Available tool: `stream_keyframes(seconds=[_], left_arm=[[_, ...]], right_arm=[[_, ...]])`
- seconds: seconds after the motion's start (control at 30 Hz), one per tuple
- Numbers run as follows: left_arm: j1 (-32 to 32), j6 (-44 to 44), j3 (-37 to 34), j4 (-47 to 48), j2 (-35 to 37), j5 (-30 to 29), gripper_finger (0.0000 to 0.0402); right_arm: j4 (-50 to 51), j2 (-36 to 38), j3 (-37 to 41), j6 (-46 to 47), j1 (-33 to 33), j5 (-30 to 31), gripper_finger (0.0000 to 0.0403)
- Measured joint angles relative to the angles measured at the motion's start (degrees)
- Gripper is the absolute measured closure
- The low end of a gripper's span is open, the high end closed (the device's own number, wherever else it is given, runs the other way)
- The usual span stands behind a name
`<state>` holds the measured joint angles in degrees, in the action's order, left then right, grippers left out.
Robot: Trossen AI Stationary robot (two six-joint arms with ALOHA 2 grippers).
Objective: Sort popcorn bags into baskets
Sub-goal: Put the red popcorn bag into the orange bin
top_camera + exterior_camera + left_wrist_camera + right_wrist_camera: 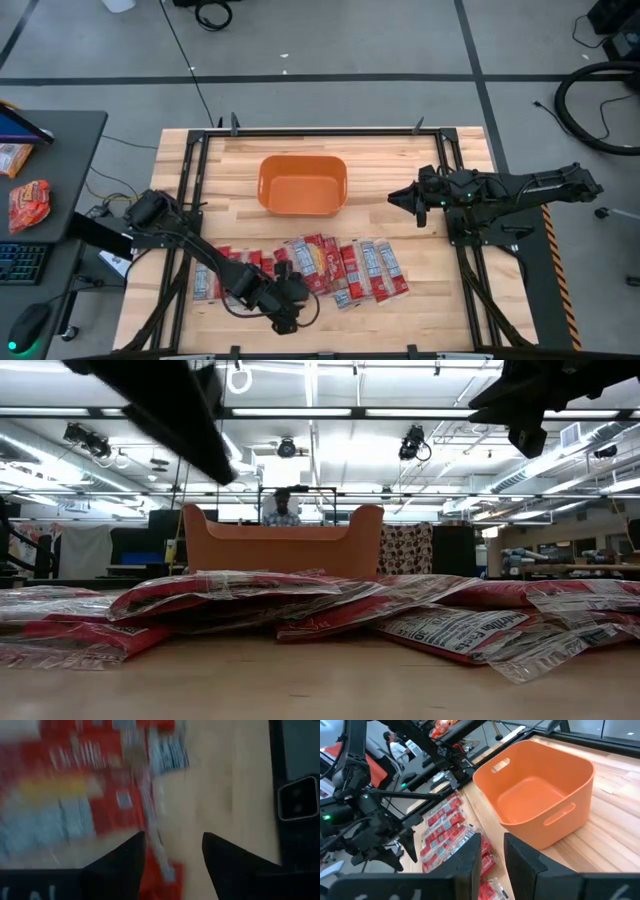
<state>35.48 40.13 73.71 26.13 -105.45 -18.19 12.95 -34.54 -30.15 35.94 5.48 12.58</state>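
Orange-red snack packet (pixel 29 203) and keyboard (pixel 20 264) on side desk (pixel 75 150).

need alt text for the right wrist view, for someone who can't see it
An empty orange tub sits on a wooden table, seen past the right gripper with its jaws slightly apart and holding nothing. Beside the tub lie red popcorn bags, with the dark left arm over them.

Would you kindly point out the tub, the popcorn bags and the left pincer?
tub (pixel 302 193), high view, bare floor inside.
popcorn bags (pixel 350 271), high view, middle of the row.
left pincer (pixel 172 852), left wrist view, between its fingertips.
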Motion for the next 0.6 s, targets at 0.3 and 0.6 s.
stream_keyframes(seconds=[0.3, 0.6], left_arm=[[-3.05, 8.09, -0.07, 10.27, 2.29, 13.35, 0.0219], [-4.48, 19.08, -0.13, 14.21, 4.65, 15.81, 0.0262]], right_arm=[[-0.01, 0.02, 0.0, 4.59, -0.03, 3.35, 0.0315], [1.19, 0.11, 0.0, 0.66, -0.04, -0.85, 0.0315]])
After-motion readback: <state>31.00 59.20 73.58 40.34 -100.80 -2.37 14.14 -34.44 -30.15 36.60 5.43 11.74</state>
